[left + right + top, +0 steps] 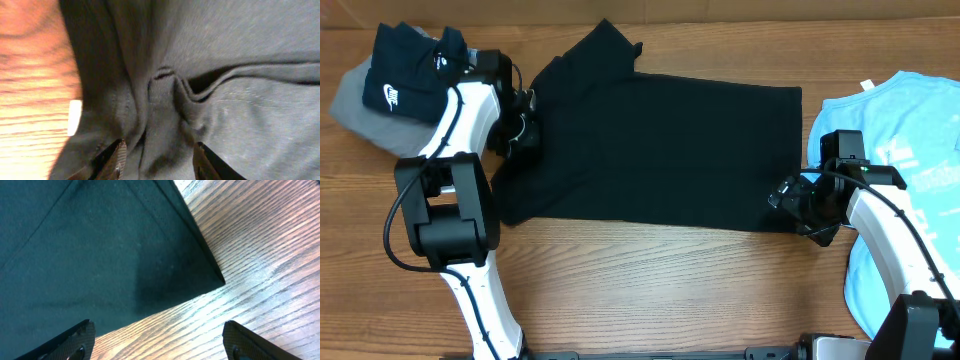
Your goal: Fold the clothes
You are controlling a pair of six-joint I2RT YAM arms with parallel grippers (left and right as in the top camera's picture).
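The clothes, a plain black T-shirt [660,150], lie spread flat across the wooden table [650,290], with one sleeve pointing to the far edge. My left gripper [525,135] is at the shirt's left end. In the left wrist view its fingers [116,157] press against a raised ridge of black fabric [162,115], with a small white label [75,117] beside it. My right gripper [790,200] hovers over the shirt's near right corner [200,265]. Its jaws stand wide open with only bare wood between them.
A smaller black garment with a white swoosh [405,70] lies on a grey garment [350,100] at the far left, behind my left arm. A light blue garment [910,170] covers the right edge of the table under my right arm.
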